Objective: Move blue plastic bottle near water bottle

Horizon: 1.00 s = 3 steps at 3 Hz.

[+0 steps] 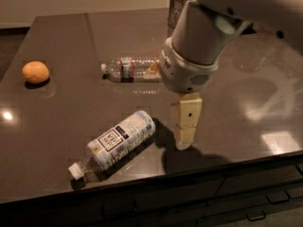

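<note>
The blue plastic bottle (118,141) lies on its side near the table's front edge. It has a pale blue-white label with a square logo, and its white cap points front-left. The water bottle (132,69), clear and ribbed with a red-and-white band, lies on its side further back, its cap to the left. My gripper (183,141) hangs from the big white wrist, pointing down, just right of the blue bottle's base and slightly above the table. It holds nothing that I can see. The wrist hides the water bottle's right end.
An orange (35,72) sits at the left side of the dark table (61,112). A metal cup (175,11) stands at the back, partly behind my arm. The table's front edge runs just below the blue bottle.
</note>
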### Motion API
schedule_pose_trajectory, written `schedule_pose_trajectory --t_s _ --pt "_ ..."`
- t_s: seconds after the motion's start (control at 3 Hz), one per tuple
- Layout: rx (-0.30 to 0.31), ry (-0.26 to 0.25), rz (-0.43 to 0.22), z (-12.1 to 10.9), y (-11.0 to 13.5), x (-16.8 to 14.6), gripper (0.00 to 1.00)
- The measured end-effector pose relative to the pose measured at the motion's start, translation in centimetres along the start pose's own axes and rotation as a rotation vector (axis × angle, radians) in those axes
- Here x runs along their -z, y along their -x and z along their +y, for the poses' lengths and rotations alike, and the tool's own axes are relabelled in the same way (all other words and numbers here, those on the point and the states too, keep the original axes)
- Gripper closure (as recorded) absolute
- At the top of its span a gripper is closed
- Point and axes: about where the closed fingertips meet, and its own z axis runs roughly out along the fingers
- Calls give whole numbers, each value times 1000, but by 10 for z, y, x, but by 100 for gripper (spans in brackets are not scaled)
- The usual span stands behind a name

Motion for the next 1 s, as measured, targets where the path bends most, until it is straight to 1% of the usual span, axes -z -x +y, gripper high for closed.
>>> schedule_pose_trajectory --t_s 0.33,0.67,1.0 --pt "75 40 -11 1 18 -24 0" --pt "128 70 -14 3 32 -45 0" --pt "153 95 0 3 39 -63 0"
